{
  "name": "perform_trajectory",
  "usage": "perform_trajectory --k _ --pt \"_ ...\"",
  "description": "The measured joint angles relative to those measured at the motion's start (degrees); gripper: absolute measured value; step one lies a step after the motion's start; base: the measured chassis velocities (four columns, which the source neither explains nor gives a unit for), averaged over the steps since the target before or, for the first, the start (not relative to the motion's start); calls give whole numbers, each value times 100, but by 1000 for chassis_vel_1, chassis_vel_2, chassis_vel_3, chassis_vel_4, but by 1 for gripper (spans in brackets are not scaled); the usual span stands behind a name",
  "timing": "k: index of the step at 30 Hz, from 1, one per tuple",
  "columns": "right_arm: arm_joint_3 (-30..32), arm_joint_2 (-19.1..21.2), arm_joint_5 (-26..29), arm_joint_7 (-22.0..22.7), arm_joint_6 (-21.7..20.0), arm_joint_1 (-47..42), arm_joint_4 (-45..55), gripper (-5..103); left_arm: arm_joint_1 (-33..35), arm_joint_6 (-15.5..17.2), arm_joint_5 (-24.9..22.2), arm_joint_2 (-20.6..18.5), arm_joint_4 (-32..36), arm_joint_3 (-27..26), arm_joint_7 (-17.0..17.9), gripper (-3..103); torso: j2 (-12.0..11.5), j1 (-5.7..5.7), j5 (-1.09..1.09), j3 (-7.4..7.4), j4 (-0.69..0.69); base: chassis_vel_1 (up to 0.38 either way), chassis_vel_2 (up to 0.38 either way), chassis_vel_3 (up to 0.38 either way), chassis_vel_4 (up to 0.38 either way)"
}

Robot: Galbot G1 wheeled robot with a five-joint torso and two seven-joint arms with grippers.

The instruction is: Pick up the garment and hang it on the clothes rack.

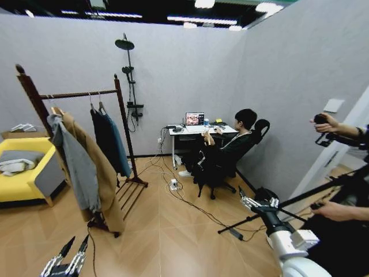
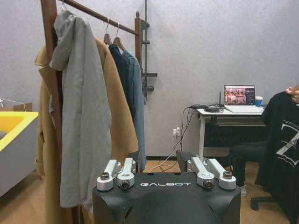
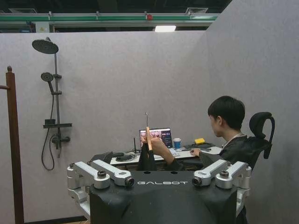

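Observation:
The garment [image 2: 281, 140], a black top with a white print, hangs from a light wooden hanger [image 3: 148, 138] that a seated person's hand holds up by the desk; its dark cloth [image 3: 149, 163] shows under that hand. The clothes rack [image 1: 81, 94], dark reddish-brown wood, stands at the left with several coats on its rail; one post [image 2: 49, 28] is close to my left arm, another post [image 3: 12, 140] is at the edge of the right wrist view. My left gripper [image 1: 64, 258] [image 2: 160, 164] is low in front of the rack, open and empty. My right gripper [image 1: 258, 202] [image 3: 160, 173] is open and empty, facing the desk.
A grey coat [image 1: 74, 167] and a tan coat [image 1: 101, 173] hang nearest me, with dark and teal jackets [image 1: 110, 141] behind. A yellow sofa [image 1: 20, 173] is far left, a shower stand [image 1: 128, 75] on the back wall. Cables [image 1: 190, 199] cross the floor. A tripod [image 1: 300, 199] and a person stand at right.

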State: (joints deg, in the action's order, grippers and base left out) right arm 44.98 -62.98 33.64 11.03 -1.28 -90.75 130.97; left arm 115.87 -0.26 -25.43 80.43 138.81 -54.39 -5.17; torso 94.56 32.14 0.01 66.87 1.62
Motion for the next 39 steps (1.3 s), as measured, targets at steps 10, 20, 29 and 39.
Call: perform_trajectory --k 10,20,29,39 --pt "62 25 21 0 10 -32 -1 100 0 0 0 0 0 0 0 46 1 -1 1 -1 0 -319 321 330 -332" --pt "81 -33 -38 89 88 -61 18 100 0 0 0 0 0 0 1 46 -1 2 4 0 -3 -374 358 378 -363" --pt "179 119 1 226 93 136 -105 100 -1 0 0 0 0 0 -1 46 -2 5 -4 1 -3 -308 308 295 -274" --pt "754 747 752 -480 -56 772 -1015 100 0 0 0 0 0 0 0 46 3 -8 0 -2 -2 -14 27 -21 -28"
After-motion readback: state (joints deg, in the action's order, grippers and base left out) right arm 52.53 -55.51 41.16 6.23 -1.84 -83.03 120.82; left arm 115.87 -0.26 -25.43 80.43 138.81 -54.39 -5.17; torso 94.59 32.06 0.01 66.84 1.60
